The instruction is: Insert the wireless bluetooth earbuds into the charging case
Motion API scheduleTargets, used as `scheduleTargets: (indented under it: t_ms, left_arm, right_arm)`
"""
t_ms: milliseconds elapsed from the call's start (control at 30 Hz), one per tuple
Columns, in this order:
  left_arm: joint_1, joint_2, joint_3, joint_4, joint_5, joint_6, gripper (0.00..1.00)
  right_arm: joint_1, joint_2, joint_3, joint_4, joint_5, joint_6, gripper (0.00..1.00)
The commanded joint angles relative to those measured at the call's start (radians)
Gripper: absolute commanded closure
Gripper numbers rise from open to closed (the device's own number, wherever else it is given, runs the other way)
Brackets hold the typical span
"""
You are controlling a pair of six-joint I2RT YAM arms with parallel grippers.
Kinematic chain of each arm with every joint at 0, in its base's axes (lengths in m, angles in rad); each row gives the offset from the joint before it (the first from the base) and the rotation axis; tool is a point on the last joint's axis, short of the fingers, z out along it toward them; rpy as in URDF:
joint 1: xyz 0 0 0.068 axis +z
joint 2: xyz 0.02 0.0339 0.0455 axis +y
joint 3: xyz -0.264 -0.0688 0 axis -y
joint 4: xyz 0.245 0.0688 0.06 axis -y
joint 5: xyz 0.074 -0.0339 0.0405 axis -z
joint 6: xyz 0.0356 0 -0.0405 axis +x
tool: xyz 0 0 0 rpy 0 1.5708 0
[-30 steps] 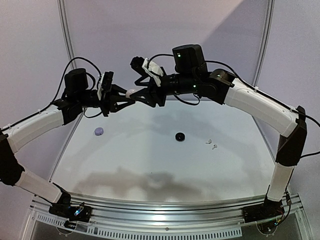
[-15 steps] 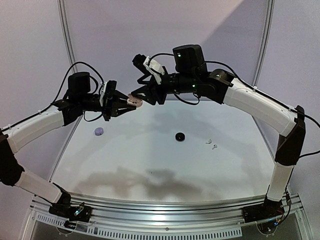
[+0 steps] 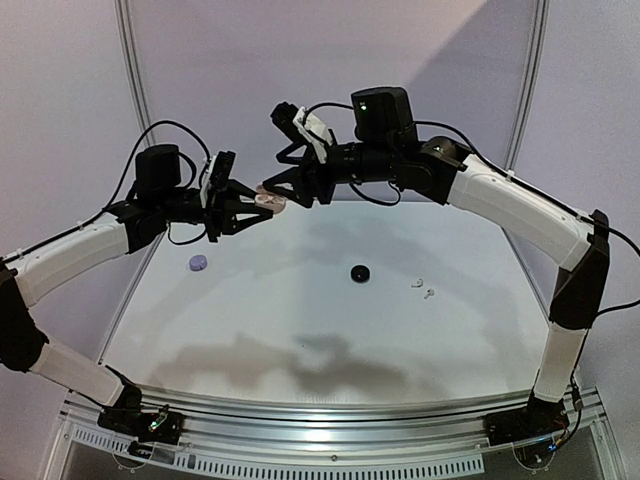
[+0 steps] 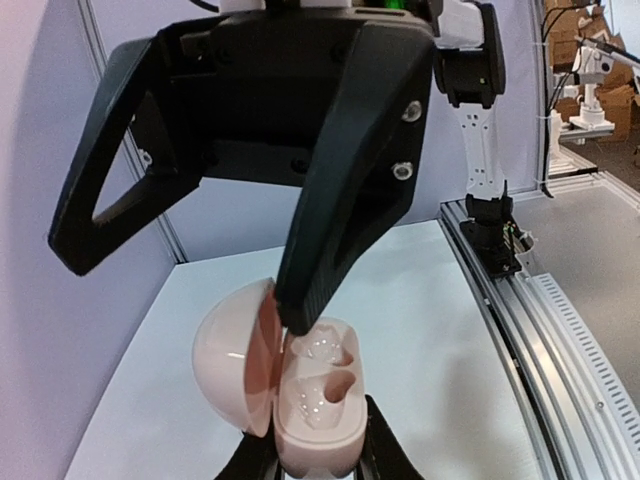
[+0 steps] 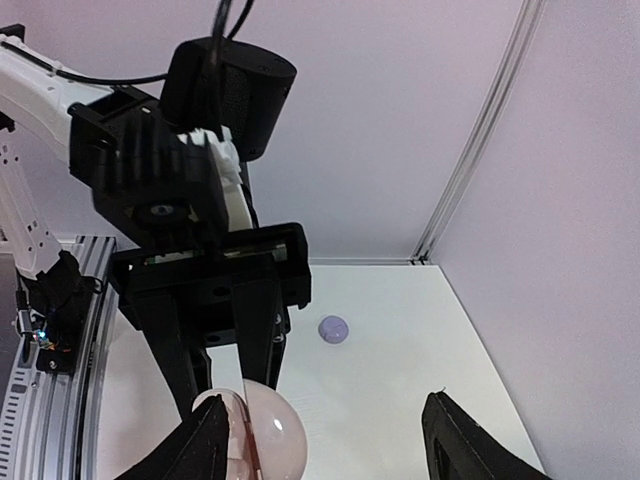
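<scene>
While my left gripper is clamped narrow on the base of a pink case, it holds that case in the air above the far left part of the desk. The case is open. In the left wrist view its domed lid swings out to the left and two moulded wells show in the base; the bottom of the base is cut off by the frame. My right gripper faces it with its jaws spread wide and holding nothing. One black finger comes down to the seam between lid and base and seems to touch there, though I cannot be sure. From the right wrist camera the lid's dome and part of the base show.

On the desk, a closed lavender case lies near the left edge and a black case near the middle. Two white earbuds lie right of the black case, towards the right edge, well apart from the pink case. They are too small for me to make out their shape.
</scene>
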Motion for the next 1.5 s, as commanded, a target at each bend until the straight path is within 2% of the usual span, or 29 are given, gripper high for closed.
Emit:
scheduleTargets:
  t_ms: [0, 167, 267, 400, 500, 567, 767, 900, 967, 1067, 1167, 1467]
  left_arm:
    - [-0.012, -0.009, -0.026, 0.046, -0.002, -0.122, 1.0]
    - [-0.012, -0.01, -0.034, 0.068, -0.02, -0.171, 1.0]
    - [-0.012, -0.018, -0.051, 0.115, -0.057, -0.226, 1.0]
    - [-0.012, -0.027, -0.071, 0.156, -0.111, -0.268, 1.0]
    - [-0.012, -0.032, -0.08, 0.172, -0.121, -0.273, 1.0]
    - [-0.011, -0.034, -0.087, 0.179, -0.119, -0.276, 1.0]
    - [-0.011, -0.034, -0.094, 0.196, -0.114, -0.28, 1.0]
    - [-0.008, -0.037, -0.097, 0.199, -0.114, -0.277, 1.0]
    - [-0.006, -0.04, -0.1, 0.2, -0.114, -0.275, 1.0]
    - [-0.002, -0.045, -0.104, 0.2, -0.113, -0.275, 1.0]
    - [0.001, -0.047, -0.108, 0.198, -0.113, -0.274, 1.0]
    - [0.006, -0.042, -0.11, 0.208, -0.112, -0.269, 1.0]
  right_arm:
    - [-0.021, -0.021, 0.018, 0.101, -0.106, 0.087, 0.31]
    - [-0.09, -0.074, -0.015, 0.254, -0.124, 0.299, 0.31]
    - [-0.164, -0.108, -0.042, 0.232, -0.002, 0.486, 0.33]
    - [-0.267, -0.124, -0.071, -0.05, 0.34, 0.638, 0.4]
    - [-0.352, -0.096, -0.098, -0.319, 0.512, 0.729, 0.46]
    - [-0.399, -0.071, -0.137, -0.454, 0.591, 0.775, 0.47]
    - [-0.488, 0.012, -0.25, -0.615, 0.586, 0.858, 0.38]
    - [-0.5, 0.087, -0.266, -0.666, 0.579, 0.882, 0.38]
    - [-0.505, 0.123, -0.288, -0.658, 0.56, 0.892, 0.43]
    - [-0.517, 0.154, -0.333, -0.631, 0.504, 0.915, 0.57]
    - [-0.523, 0.18, -0.372, -0.604, 0.458, 0.941, 0.66]
    - [-0.524, 0.2, -0.485, -0.554, 0.426, 0.974, 0.66]
